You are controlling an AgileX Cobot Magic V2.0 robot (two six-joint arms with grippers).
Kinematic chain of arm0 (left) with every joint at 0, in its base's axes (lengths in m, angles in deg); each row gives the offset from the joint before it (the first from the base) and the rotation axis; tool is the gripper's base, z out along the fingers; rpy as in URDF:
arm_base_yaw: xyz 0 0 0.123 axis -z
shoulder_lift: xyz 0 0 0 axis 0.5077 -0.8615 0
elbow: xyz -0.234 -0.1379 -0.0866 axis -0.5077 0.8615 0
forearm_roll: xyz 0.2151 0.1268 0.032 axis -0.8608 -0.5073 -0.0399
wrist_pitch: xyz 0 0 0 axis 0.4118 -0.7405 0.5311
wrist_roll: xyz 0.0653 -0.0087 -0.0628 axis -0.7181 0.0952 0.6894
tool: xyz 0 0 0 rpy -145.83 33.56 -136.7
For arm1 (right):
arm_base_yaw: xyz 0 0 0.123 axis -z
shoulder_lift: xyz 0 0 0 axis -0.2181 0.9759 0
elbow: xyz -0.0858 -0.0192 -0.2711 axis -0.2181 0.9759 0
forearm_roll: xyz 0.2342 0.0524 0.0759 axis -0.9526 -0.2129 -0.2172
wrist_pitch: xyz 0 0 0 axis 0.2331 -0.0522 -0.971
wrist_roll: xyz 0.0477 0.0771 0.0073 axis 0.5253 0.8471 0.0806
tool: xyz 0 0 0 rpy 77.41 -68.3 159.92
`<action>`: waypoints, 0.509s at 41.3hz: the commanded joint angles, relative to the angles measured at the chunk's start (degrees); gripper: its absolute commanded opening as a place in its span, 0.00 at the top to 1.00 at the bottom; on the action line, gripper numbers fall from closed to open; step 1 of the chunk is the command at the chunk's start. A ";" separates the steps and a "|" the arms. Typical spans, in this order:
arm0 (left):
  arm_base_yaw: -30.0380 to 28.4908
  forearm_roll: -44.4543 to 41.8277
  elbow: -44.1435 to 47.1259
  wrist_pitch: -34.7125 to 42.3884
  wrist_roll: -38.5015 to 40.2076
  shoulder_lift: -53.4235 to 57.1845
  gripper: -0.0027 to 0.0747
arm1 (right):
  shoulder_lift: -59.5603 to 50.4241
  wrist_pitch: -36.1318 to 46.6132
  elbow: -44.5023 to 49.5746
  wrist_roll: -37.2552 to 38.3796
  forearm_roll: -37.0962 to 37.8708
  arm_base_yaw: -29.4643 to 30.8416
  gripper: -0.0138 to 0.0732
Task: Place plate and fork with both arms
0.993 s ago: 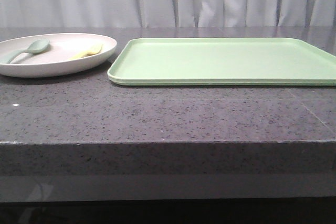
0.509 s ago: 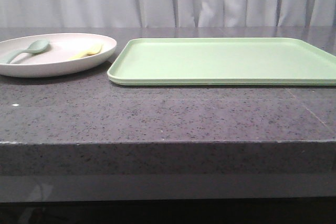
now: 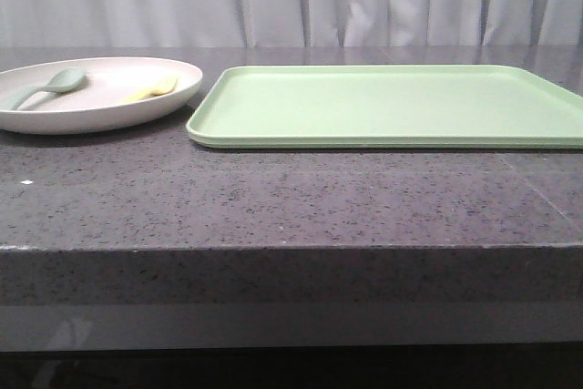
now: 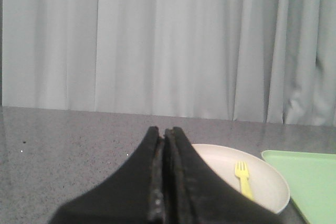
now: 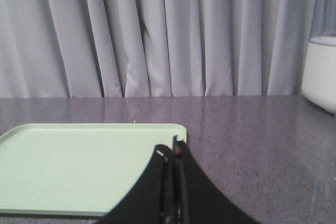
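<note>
The pinkish-cream plate [image 3: 100, 107] sits on the dark table at the left. The pale yellow fork [image 3: 151, 89] lies in it on its right side, beside a grey-green spoon [image 3: 44, 87]. The left wrist view shows the plate [image 4: 268, 182] and the fork [image 4: 242, 178] too. My left gripper [image 4: 164, 130] is shut and empty, back from the plate. My right gripper [image 5: 170, 148] is shut and empty, before the near right corner of the light green tray [image 5: 79, 166]. Neither gripper shows in the front view.
The light green tray [image 3: 392, 105] lies right of the plate, nearly touching it. A white container [image 5: 321, 72] stands on the table far to the right. A grey curtain hangs behind the table. The table's front edge [image 3: 291, 248] is near.
</note>
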 commanded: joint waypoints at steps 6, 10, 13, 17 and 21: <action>0.38 -0.38 -18.17 -13.04 0.13 -11.92 0.99 | 8.23 -8.40 -14.89 -0.27 -0.03 0.23 0.94; 0.38 -0.38 -23.02 -17.08 0.13 -16.06 0.99 | 12.70 -12.34 -20.19 -0.27 -0.03 0.23 0.94; 0.38 -0.38 -24.61 -17.60 0.13 -18.58 0.99 | 16.00 -15.34 -23.16 -0.27 -0.03 0.23 0.94; 0.38 -0.38 -24.49 -17.22 0.13 -20.14 0.99 | 19.61 -16.18 -24.45 -0.27 -0.03 0.23 0.94; 0.38 -0.38 -24.26 -17.33 0.13 -20.94 0.99 | 22.13 -16.26 -24.39 -0.27 -0.08 0.23 0.94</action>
